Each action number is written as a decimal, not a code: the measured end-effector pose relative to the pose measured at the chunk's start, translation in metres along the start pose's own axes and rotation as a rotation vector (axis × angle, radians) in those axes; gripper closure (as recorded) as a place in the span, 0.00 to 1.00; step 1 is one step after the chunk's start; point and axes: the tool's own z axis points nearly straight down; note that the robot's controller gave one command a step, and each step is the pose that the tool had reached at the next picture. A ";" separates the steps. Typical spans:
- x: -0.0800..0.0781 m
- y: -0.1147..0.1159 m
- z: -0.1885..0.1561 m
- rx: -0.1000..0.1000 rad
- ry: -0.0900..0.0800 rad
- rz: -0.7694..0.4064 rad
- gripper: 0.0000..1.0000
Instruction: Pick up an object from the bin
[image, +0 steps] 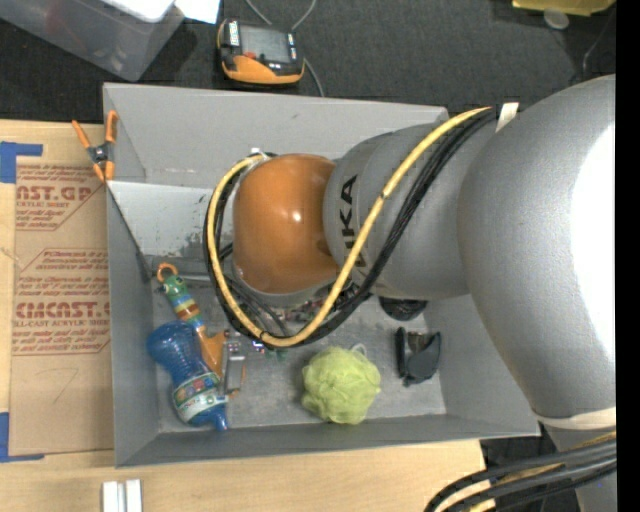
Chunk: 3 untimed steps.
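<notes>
Arm (540, 250) reaches deep into the grey metal bin (300, 115), and its glossy orange cover (285, 225) with looped yellow-black cables (215, 240) blocks most of the middle. The gripper (236, 362) tip pokes out below the cover at about 7 o'clock. I can't tell whether it is spread or closed, and nothing is visibly gripped. The likeliest target is the blue bottle (185, 375) lying on its side in the 8 o'clock corner, just beside the tip: translucent ribbed plastic with a rounded body and a label band near one end. A small orange piece (211, 350), hard-looking, is wedged between bottle and tip. A slim green-and-orange toy (178, 295), also plastic, lies at 9 o'clock near the sloped wall. The green fuzzy ball (342, 385) at 6 o'clock is soft and lumpy, well apart from the tip. A black object (415, 355) at 4 o'clock is dark and angular; I can't tell its kind.

Risks, as I judge them:
- The bottle is round and slick, so it may roll or squirt out of a pinch toward the wall.
- The corner is tight, so the tip could hit metal.
- The orange piece may get caught along with the bottle and spoil the grip.
- The cables hang low and could drag the toy.
</notes>
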 end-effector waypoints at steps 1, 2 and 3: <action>-0.002 -0.001 -0.005 -0.002 -0.007 0.003 0.00; -0.003 0.033 0.055 0.004 -0.013 0.293 0.00; 0.003 0.034 0.056 0.007 -0.024 0.060 0.00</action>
